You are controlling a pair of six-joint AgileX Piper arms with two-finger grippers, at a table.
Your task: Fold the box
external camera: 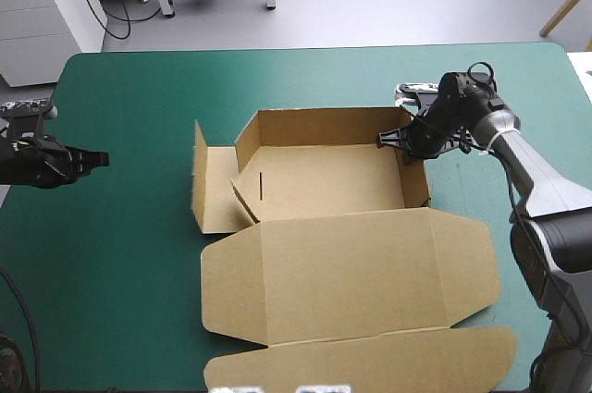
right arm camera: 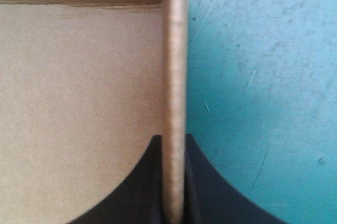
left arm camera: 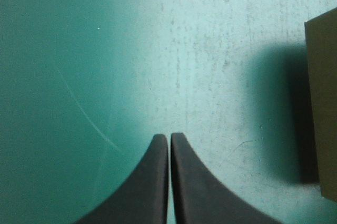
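Observation:
The brown box (external camera: 324, 180) lies at the table's middle as an open tray, its back and right walls raised and its wide lid (external camera: 351, 273) flat toward the front. At the left end a side flap (external camera: 199, 176) stands upright. My right gripper (external camera: 393, 137) is at the tray's back right corner, shut on the upright right wall (right arm camera: 175, 76), whose edge runs between the black fingers (right arm camera: 202, 187). My left gripper (external camera: 100, 160) hovers over bare teal-green cover left of the box, shut and holding nothing; the box's left flap (left arm camera: 322, 103) shows ahead of it.
The teal-green table cover (external camera: 129, 264) stretches bare to the left of the box and behind it. The lid's front flap (external camera: 370, 361) reaches close to the table's front edge.

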